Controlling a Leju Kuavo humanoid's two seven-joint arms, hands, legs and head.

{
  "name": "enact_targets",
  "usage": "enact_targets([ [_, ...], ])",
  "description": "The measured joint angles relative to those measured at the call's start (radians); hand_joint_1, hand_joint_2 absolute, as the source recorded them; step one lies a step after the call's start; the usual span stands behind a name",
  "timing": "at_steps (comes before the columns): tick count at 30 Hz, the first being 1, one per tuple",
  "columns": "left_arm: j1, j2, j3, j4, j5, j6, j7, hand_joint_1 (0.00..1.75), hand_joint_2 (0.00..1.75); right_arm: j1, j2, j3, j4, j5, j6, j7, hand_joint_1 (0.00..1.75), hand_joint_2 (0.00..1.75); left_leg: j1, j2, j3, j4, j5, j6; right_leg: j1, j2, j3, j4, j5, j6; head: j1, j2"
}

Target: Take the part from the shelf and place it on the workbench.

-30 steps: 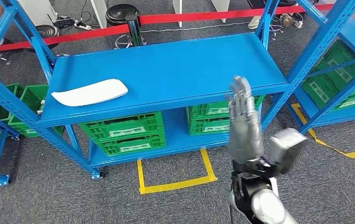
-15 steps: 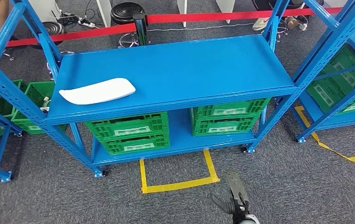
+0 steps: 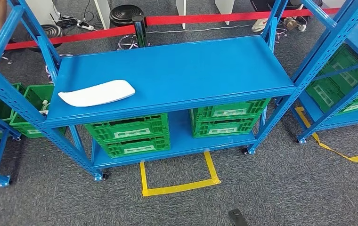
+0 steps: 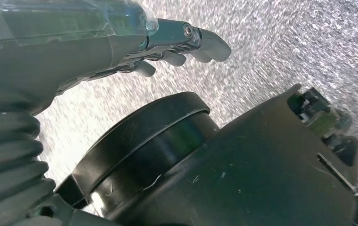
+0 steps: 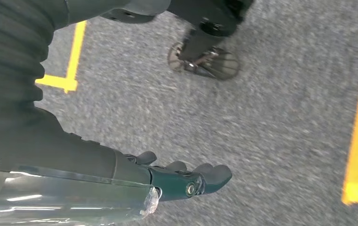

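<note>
White part (image 3: 96,92) lying flat on shelf (image 3: 177,70), toward its left end. Left hand (image 4: 177,44) & right hand (image 5: 186,176) hanging over carpet, fingers loosely extended, gripping nothing.

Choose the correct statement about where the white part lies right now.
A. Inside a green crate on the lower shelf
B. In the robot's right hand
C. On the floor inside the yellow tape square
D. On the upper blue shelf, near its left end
D: in the head view the white part lies flat on the upper blue shelf near its left end, above the green crates, with no hand touching it.
</note>
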Motion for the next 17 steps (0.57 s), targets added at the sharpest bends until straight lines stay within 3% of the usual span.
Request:
enact_targets([
  [17,0.112,0.008,0.432,-0.064,-0.072,-0.128,-0.063,0.00,1.75,0.107,0.046,-0.218,0.029,0.199,0.169,0.021,0.00,1.75,-0.001,0.004,0.004,0.000,-0.003,0.003,-0.001,0.004,0.003,0.000,-0.001,0.003,0.000,0.000],
])
